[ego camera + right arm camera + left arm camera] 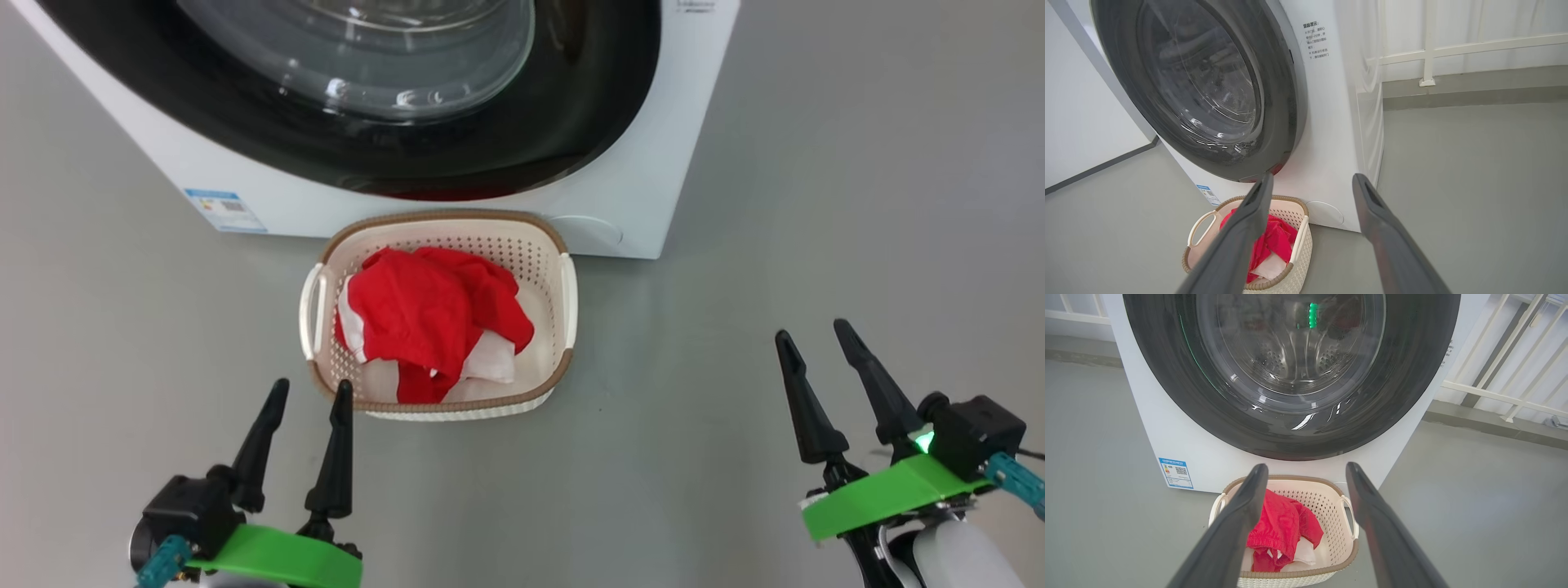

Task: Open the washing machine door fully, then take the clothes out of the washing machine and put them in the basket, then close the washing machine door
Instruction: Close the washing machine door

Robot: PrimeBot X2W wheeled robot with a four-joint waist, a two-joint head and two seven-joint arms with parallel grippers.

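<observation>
red clothes (pixel 429 314) in basket (pixel 565 298) — door (pixel 408 155) shut

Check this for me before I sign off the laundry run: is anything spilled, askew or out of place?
Nothing stands out. The clothes lie bunched inside the basket, none over its rim or on the floor. The basket stands upright before the washing machine, whose door looks shut.

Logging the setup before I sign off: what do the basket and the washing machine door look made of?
The basket: seemingly moulded plastic, matt cream, perforated walls, brown woven-look rim. The washing machine door: glossy black rim, probably plastic, around a clear bulging window, glass or clear plastic; sharp reflections.
</observation>
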